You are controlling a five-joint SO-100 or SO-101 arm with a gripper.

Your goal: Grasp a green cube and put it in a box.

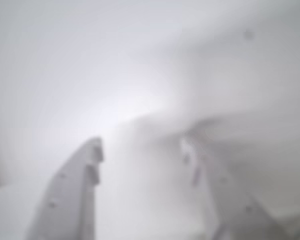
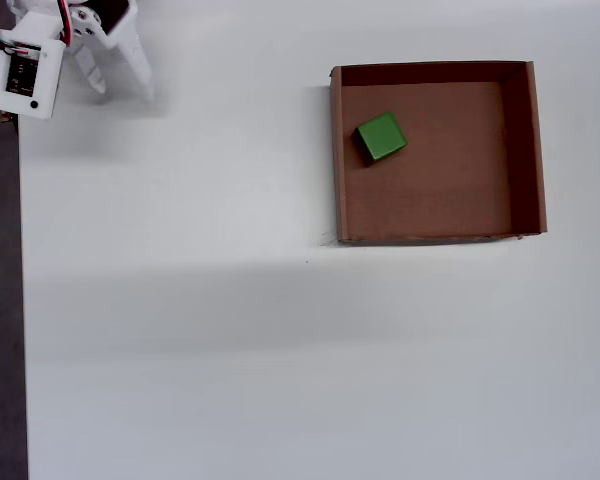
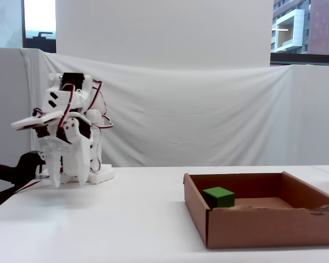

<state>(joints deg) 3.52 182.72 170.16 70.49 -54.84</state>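
Observation:
The green cube [image 2: 381, 137] lies on the floor of the box [image 2: 337, 160], in its upper left part in the overhead view. In the fixed view the cube [image 3: 219, 196] shows just behind the front wall of the box [image 3: 263, 226]. My gripper [image 2: 123, 90] is far off at the top left of the table, near the arm's base. In the fixed view the gripper [image 3: 70, 182] points down at the table, jaws apart and empty. The wrist view is blurred and shows only the two white fingers [image 1: 92, 155] spread over white table; cube and box are out of that view.
The table's left edge [image 2: 20, 300] borders a dark strip of floor. A white cloth backdrop [image 3: 197, 115] hangs behind the table. Black cables [image 3: 11, 172] lie left of the arm's base.

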